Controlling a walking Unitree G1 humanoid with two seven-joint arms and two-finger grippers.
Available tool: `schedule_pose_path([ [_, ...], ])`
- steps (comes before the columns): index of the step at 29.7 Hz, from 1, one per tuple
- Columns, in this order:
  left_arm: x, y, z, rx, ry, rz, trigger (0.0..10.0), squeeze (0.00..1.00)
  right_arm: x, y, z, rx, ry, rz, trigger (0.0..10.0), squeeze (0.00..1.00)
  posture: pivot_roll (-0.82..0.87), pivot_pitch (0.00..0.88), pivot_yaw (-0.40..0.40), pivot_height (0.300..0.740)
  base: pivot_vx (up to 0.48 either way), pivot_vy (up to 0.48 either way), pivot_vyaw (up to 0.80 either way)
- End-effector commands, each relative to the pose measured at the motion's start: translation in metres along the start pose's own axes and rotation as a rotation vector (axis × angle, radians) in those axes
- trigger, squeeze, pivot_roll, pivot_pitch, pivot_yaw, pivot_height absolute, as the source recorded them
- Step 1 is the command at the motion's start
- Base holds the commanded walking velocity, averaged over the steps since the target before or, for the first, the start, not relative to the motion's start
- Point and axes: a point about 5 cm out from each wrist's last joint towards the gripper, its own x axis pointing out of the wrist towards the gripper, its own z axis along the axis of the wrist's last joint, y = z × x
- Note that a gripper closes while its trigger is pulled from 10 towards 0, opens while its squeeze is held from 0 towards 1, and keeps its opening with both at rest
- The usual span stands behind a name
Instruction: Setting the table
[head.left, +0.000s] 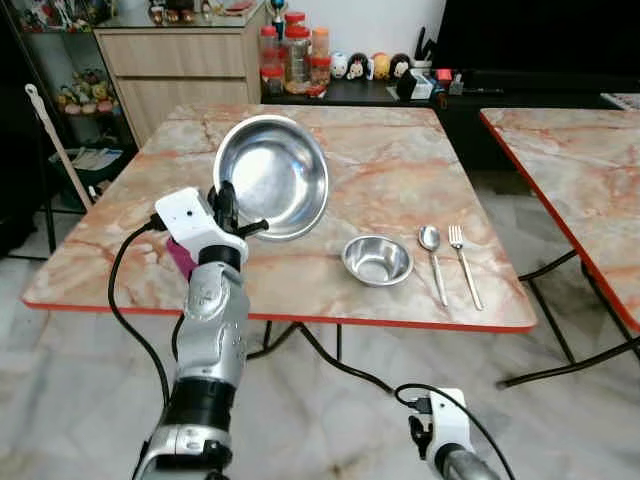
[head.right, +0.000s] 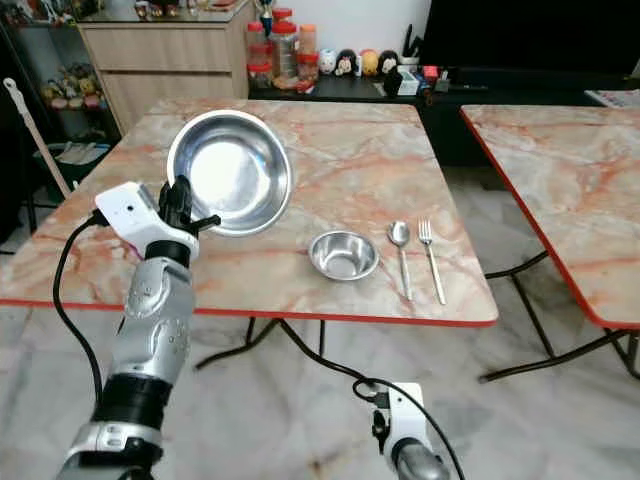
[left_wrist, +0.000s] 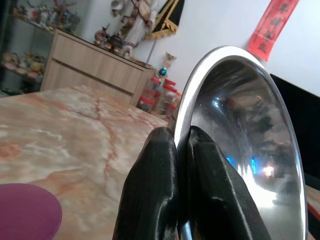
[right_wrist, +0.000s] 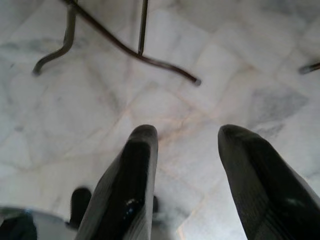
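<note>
On the marble-patterned surface (head.left: 400, 170), right of centre in the frame, a small round steel bowl (head.left: 377, 260), a steel spoon (head.left: 432, 258) and a steel fork (head.left: 464, 262) already lie side by side; that part looks done; the left hand (head.left: 228, 203) is clamped on the rim of a large shiny steel bowl (head.left: 272, 175), tilted up above the surface, not yet placed; the right hand (right_wrist: 187, 165) hangs parted and empty over the floor.
</note>
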Motion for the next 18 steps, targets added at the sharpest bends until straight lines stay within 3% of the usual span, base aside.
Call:
schedule_pose_path([
  [1,0.001,-0.007,-0.002,-0.021,0.013,-0.005,10.0,0.0,0.0,-0.005,0.003,0.008,-0.007,-0.017,10.0,0.0,0.08,0.0,-0.017,0.74,0.0,0.0,0.0],
  [8,-0.002,-0.005,-0.005,-0.03,0.022,0.008,10.0,0.0,0.0,-0.005,0.002,0.015,-0.006,-0.019,10.0,0.0,0.08,0.0,-0.014,0.74,0.0,0.0,0.0],
  [18,-0.009,0.011,-0.016,0.001,0.073,0.051,10.0,0.0,-0.001,-0.007,-0.003,0.016,0.003,-0.023,10.0,0.0,0.08,0.0,-0.011,0.74,0.0,-0.456,0.0],
])
